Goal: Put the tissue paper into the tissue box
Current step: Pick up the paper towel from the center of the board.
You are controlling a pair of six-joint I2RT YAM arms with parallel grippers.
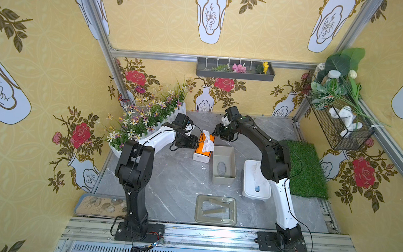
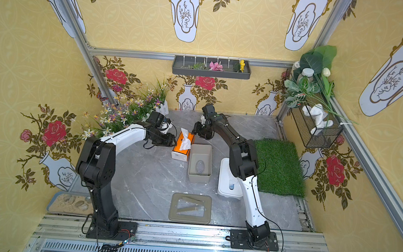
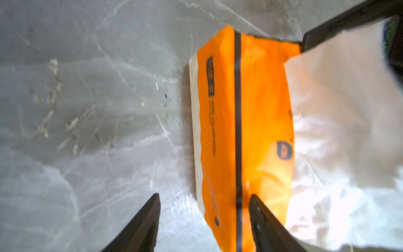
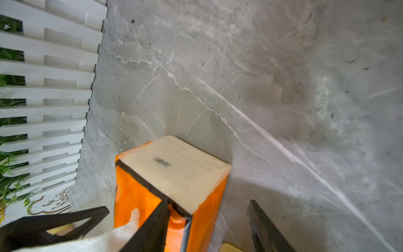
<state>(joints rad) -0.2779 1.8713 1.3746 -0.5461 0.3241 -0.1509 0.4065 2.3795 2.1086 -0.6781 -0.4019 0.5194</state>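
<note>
Tissue pack (image 1: 199,152) | left gripper (image 3: 204,194) part-open astride its side | right gripper (image 4: 208,201) part-open astride its end, neither clamped

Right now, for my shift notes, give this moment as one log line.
left claw open beside tissue pack | right claw open at its end | tissue box uncovered, lid apart

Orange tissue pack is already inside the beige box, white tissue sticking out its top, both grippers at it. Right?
No. The orange tissue pack lies on the table beside the beige box, not inside it; both top views show that. White tissue does stick out its top, and the left gripper and right gripper are both at it.
</note>
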